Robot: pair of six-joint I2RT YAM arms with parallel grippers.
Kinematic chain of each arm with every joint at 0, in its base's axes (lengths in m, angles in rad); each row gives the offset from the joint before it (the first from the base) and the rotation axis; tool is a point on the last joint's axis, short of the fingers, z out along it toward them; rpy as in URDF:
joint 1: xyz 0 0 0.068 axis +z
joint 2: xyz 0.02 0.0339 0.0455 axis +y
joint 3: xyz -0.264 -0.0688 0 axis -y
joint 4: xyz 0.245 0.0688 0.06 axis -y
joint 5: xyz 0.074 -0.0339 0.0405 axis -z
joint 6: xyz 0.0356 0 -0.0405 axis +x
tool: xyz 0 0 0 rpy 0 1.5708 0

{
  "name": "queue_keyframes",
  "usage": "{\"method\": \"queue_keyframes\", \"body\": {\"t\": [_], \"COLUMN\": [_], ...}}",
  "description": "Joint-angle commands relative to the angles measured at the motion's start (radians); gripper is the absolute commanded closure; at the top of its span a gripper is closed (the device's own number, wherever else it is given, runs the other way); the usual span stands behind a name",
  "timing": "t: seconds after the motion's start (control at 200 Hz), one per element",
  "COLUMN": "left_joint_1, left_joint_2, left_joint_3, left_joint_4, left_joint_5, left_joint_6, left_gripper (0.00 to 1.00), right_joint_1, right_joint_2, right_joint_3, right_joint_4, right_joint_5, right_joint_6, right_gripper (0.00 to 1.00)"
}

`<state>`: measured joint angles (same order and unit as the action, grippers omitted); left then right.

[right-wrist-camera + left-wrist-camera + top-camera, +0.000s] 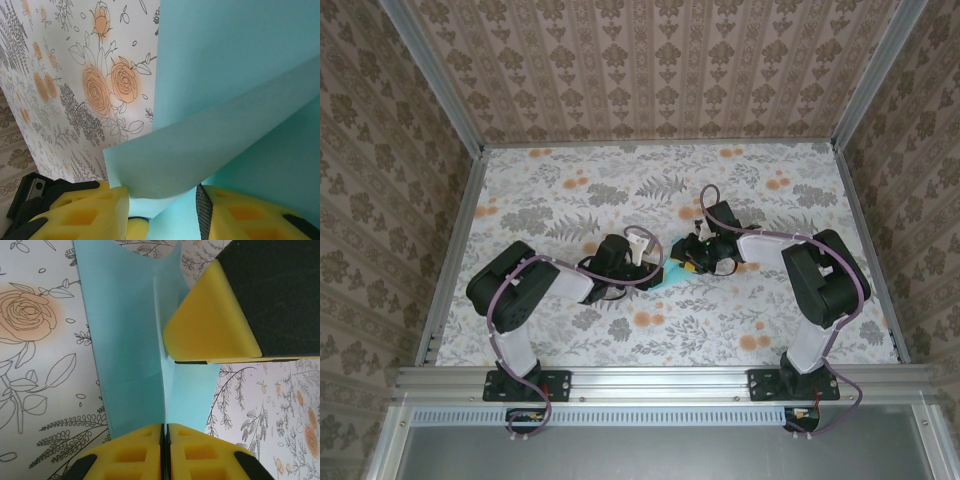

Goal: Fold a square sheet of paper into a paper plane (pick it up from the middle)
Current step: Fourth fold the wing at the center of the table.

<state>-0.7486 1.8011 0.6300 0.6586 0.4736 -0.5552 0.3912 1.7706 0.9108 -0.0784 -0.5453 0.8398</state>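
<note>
At table centre, both arms converge over the square sheet of paper [671, 278], a light turquoise piece lying partly folded on the floral tabletop [570, 190]. Top view: left gripper [656, 266] and right gripper [690, 266] meet nose to nose and cover most of the sheet, leaving a small turquoise sliver visible between them. Patterned walls [650, 70] enclose the table on three sides. A metal rail [660, 380] carrying the arm bases runs along its near edge. Left wrist view: left gripper [165, 429] pinched closed on a raised crease of the paper. The crease runs straight away from the fingers along the sheet's long axis. A yellow finger [210, 325] of the right gripper overlaps the sheet's far right part. Right wrist view: right gripper [162, 200] with its fingers standing apart on either side of a lifted flap of the sheet, which slants upward to the right. Whether the paper ends in a point cannot be told.
</note>
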Motion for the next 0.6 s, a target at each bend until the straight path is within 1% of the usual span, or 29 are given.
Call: {"method": "queue_keyframes", "body": {"t": [0.0,0.1,0.23,0.32,0.405,0.51,0.595], "left_joint_1": [0.013,0.013,0.015,0.016,0.021,0.031,0.041], "left_joint_2": [0.024,0.021,0.021,0.017,0.002,-0.038,-0.086], "left_joint_3": [0.024,0.023,0.026,0.030,0.033,0.034,0.033], "left_joint_4": [-0.011,-0.013,-0.022,-0.027,-0.045,-0.069,-0.120], "left_joint_5": [0.021,0.021,0.020,0.026,0.026,0.024,-0.003], "left_joint_6": [-0.032,-0.035,-0.038,-0.042,-0.047,-0.059,-0.063], "left_gripper": [0.89,0.88,0.87,0.84,0.79,0.70,0.64], "right_joint_1": [0.005,0.005,0.005,0.006,0.007,0.009,0.011], "right_joint_2": [0.003,-0.001,0.008,0.018,0.027,0.038,0.047], "right_joint_3": [-0.003,-0.007,0.000,0.005,0.012,0.021,0.024], "right_joint_4": [-0.006,-0.014,-0.039,-0.053,-0.075,-0.102,-0.117], "right_joint_5": [0.018,0.029,0.046,0.055,0.068,0.090,0.102], "right_joint_6": [-0.024,-0.031,-0.034,-0.038,-0.044,-0.056,-0.063], "right_gripper": [0.59,0.62,0.63,0.62,0.61,0.59,0.57]}}
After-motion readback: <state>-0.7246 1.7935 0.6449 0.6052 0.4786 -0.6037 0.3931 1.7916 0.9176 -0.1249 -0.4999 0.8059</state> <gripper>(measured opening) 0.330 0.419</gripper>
